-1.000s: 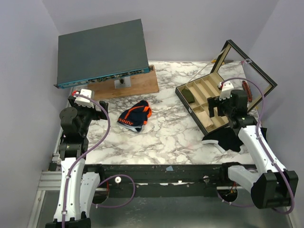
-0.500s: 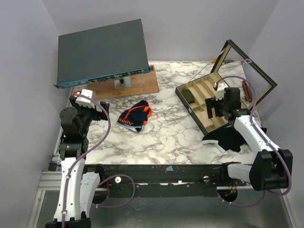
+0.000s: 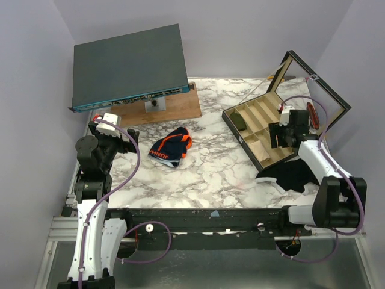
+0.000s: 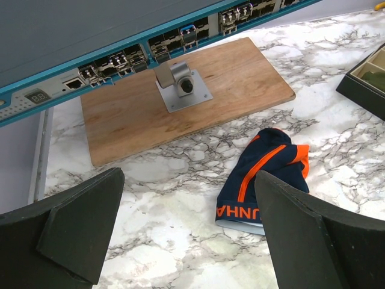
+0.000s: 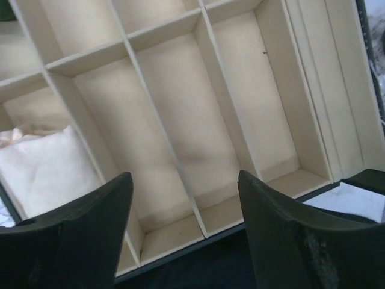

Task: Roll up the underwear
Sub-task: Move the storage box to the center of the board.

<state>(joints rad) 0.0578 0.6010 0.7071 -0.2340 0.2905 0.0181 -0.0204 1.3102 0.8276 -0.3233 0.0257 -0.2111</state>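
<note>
The underwear (image 3: 171,147) is a small navy garment with orange trim and a white waistband. It lies crumpled on the marble table (image 3: 204,174), left of centre. In the left wrist view the underwear (image 4: 264,174) lies ahead and to the right, partly behind my right finger. My left gripper (image 3: 129,139) is open and empty, above the table to the left of the underwear; it shows open in the left wrist view (image 4: 189,235). My right gripper (image 3: 278,135) is open and empty above the compartment box (image 3: 240,139); it shows open in the right wrist view (image 5: 186,235).
A wooden board (image 3: 174,108) with a metal fitting lies behind the underwear, under a grey network switch (image 3: 129,66). The box's lid (image 3: 319,90) stands open at the right. A white cloth (image 5: 48,165) fills one compartment. A black cloth (image 3: 292,174) lies in front of the box.
My right arm has moved down, carrying the open gripper lower over the box. The left arm and the underwear have not moved.
</note>
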